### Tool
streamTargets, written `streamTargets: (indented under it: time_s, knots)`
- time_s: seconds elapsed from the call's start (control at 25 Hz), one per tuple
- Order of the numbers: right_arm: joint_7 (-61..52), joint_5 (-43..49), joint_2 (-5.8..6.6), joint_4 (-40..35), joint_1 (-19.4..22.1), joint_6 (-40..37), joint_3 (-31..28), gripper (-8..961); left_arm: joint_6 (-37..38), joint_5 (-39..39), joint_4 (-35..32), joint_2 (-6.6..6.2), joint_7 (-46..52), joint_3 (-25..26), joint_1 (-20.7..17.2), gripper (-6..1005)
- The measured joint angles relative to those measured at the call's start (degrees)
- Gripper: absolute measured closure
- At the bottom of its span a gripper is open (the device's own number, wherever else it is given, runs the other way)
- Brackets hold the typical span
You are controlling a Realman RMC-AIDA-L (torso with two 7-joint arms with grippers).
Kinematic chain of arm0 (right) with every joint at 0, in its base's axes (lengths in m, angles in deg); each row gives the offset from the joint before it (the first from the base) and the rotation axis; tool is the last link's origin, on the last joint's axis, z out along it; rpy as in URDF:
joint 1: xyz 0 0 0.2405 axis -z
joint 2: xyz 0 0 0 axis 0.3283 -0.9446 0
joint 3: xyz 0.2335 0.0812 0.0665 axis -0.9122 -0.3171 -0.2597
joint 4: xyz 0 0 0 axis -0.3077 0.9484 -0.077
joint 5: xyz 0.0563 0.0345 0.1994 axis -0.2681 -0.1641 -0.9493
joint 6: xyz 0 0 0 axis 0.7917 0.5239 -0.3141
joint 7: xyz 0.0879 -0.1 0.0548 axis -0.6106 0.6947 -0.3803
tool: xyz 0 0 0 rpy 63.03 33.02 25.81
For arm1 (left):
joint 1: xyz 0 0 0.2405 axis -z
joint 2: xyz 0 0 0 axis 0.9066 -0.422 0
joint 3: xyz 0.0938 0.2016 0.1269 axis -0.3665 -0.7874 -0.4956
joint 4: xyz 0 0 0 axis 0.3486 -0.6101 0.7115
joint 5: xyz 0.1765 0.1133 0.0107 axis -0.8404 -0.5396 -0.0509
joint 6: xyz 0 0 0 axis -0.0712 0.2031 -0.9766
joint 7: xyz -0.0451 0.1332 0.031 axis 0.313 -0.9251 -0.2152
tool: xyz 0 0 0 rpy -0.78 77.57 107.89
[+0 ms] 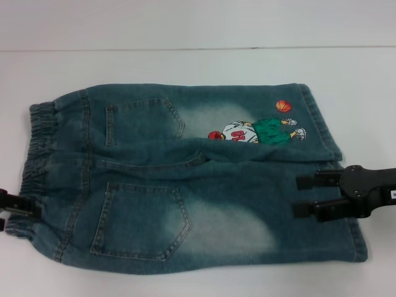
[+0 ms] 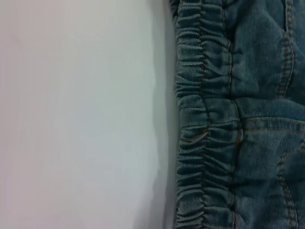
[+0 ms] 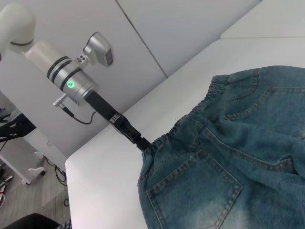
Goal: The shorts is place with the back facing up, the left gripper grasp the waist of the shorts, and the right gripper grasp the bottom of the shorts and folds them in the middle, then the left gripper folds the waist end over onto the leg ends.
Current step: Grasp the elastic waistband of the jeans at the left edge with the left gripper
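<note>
White worktop (image 1: 185, 68) w/ a pale wall behind carries the shorts (image 1: 185, 185), spread flat, back up, both patch pockets showing. Waist (image 1: 40, 145) lies toward the robot's left, bottom of the shorts (image 1: 337, 185) toward its right. Cartoon basketball-player print (image 1: 257, 131) sits on the far leg, near the hem; pale washed patches on both legs.

Left gripper (image 1: 13, 207) is at the near corner of the waist, at the head view's left edge. Right wrist view shows it (image 3: 138, 140) w/ its tip touching the ruffled band at that corner; can't tell if fingers are open or closed on the fabric. Left wrist view shows only the gathered band (image 2: 205, 119) beside bare worktop.

Right gripper (image 1: 307, 195) is over the near leg by the hem, fingers (image 1: 309, 209) apart, pointing toward the waist, nothing between them. White sticker on its arm at the frame edge.
</note>
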Motion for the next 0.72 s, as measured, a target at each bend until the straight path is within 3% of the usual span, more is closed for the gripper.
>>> streamTargets:
  time_s: [0.72]
  knots:
    - [0.5,0.0,-0.09,0.0,-0.1,0.0,-0.1,6,1.1,0.8,0.3,0.55,-0.5,-0.1,0.8,125]
